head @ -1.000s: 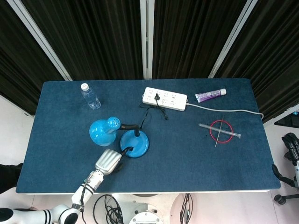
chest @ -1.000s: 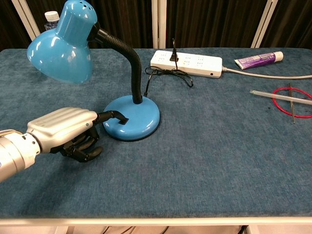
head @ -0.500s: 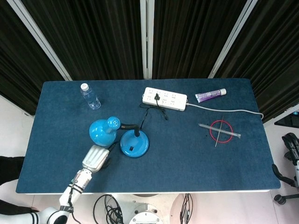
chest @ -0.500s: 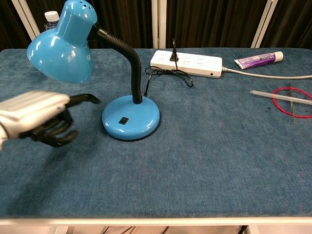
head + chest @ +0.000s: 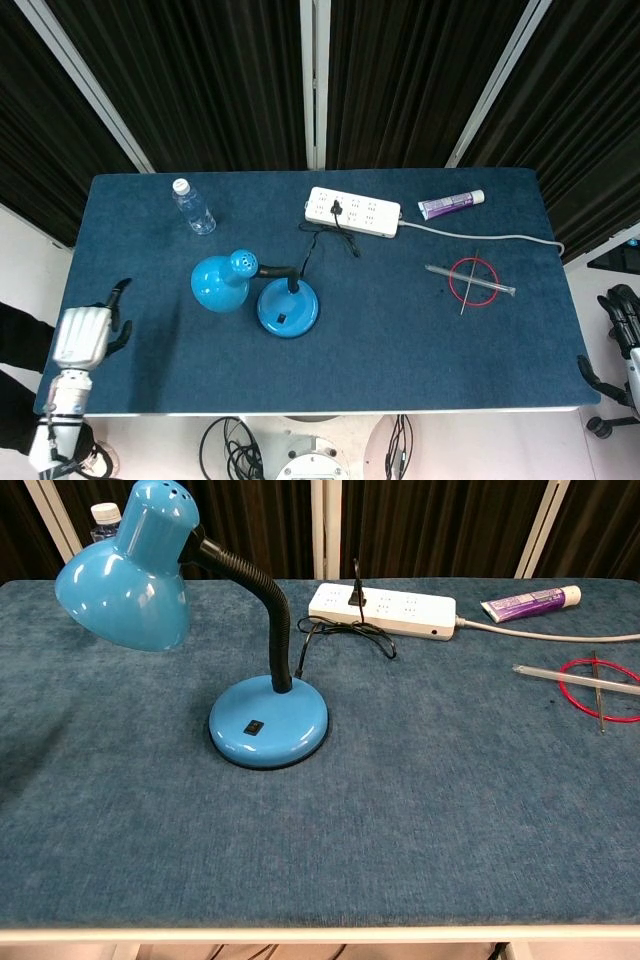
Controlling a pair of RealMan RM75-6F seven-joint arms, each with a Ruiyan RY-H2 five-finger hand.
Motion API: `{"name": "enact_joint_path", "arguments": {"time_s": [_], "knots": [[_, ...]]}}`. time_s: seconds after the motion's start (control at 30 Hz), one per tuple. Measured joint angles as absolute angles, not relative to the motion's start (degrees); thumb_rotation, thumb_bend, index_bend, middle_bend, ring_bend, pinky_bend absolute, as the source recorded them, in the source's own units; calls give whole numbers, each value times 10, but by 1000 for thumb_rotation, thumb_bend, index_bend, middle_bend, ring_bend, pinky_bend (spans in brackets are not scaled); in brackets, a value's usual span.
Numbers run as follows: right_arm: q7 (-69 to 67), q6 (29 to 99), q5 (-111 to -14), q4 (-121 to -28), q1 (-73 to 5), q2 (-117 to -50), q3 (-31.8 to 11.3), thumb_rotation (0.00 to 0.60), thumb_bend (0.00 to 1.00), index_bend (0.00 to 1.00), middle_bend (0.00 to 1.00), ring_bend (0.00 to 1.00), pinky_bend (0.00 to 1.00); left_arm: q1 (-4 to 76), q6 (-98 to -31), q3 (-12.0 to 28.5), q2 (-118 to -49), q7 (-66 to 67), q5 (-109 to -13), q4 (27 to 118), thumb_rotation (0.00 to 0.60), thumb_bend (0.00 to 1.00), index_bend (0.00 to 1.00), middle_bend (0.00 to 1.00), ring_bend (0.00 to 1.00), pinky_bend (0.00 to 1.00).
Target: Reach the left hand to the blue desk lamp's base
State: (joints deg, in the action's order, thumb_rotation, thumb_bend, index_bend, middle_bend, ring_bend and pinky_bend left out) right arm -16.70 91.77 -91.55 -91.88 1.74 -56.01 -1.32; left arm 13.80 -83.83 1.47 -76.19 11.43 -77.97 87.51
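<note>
table: dark blue cloth top, running wide from side to side; everything in the job sits on its left half.
lamp: blue, upright, shade drooping out to the left on a bent black neck, shade higher than the base and leaning toward the hand's side.
base: round blue disc, flat on the cloth just left of the table's middle, a small black switch on its top; seen closer in the chest view.
left hand: at the table's left edge, well apart from the base, palm down, fingers loosely apart, nothing in it; out of the chest view.
direction: from the hand the base lies to the right and a touch further in, with the shade between, slightly off the straight line.
nearer hand: the left, I'd say; the right hand shows only in part past the far right edge, its fingers too unclear to read.
coming move: likely a further drawing back, up and away from the lamp.
</note>
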Motion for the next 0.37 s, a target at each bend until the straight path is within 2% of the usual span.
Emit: {"name": "enact_joint_path", "arguments": {"time_s": [0.03, 0.1, 0.2, 0.37], "knots": [[-164, 918, -916, -921, 17, -560, -13, 600, 301, 0, 0, 0, 0, 129, -852, 16, -746, 107, -781, 879, 600, 115, 123, 150, 65, 183], [-156, 917, -918, -925, 17, -560, -12, 600, 302, 0, 0, 0, 0, 118, -862, 17, -722, 107, -782, 893, 600, 71, 102, 78, 8, 42], [-144, 913, -919, -933, 16, -560, -10, 600, 302, 0, 0, 0, 0, 102, -877, 15, -688, 125, -789, 931, 600, 28, 83, 10, 0, 0], [-127, 908, -923, -943, 14, -561, -7, 600, 301, 0, 0, 0, 0, 83, -890, 0, -649, 128, -826, 980, 600, 8, 73, 0, 0, 0]]}}
